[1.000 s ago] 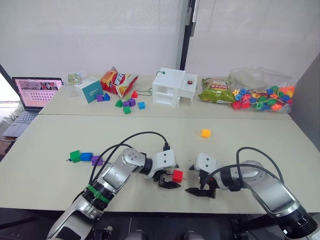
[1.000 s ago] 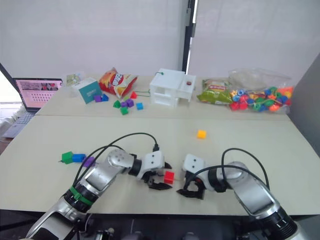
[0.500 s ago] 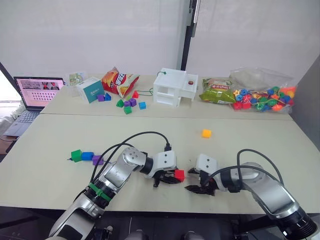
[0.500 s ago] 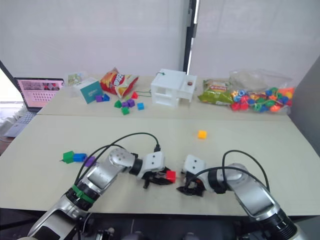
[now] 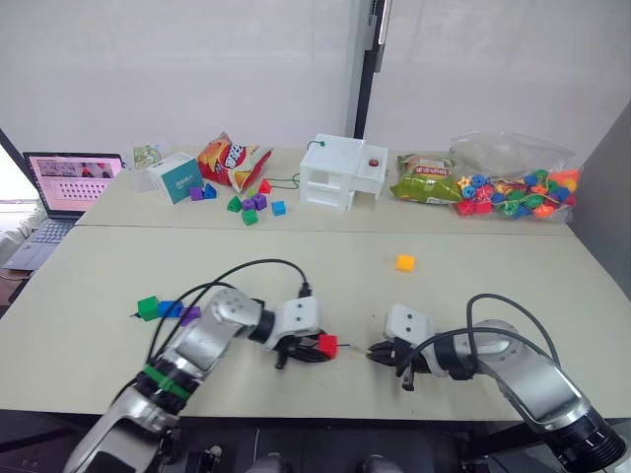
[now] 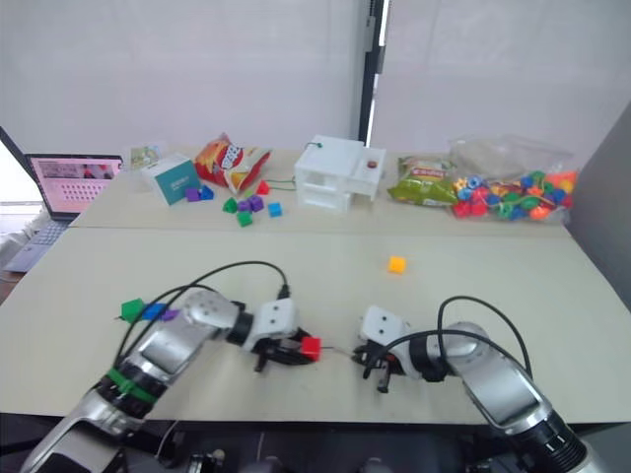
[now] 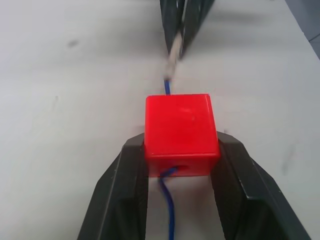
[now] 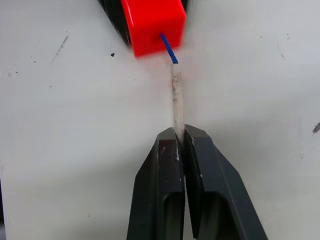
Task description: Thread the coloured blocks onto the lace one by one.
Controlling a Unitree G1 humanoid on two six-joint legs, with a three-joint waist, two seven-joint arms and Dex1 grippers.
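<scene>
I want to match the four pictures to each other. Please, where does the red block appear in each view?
Left eye view: the red block, near the table's front edge, in the left pincer.
Right eye view: same place, left of the right pincer.
Left wrist view: centre, between the black fingers.
Right wrist view: top, ahead of the shut pincer.
Shared landmark: the lace, whose pale tip leaves the block.

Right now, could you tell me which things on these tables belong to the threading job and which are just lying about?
Job:
- red block, held by the left gripper, lace through it
- pale lace tip, pinched by the right gripper
- green, blue, purple blocks
- yellow block

Lying about:
- laptop
- crisp bag
- teal box
- white drawer box
- bag of beads
</scene>
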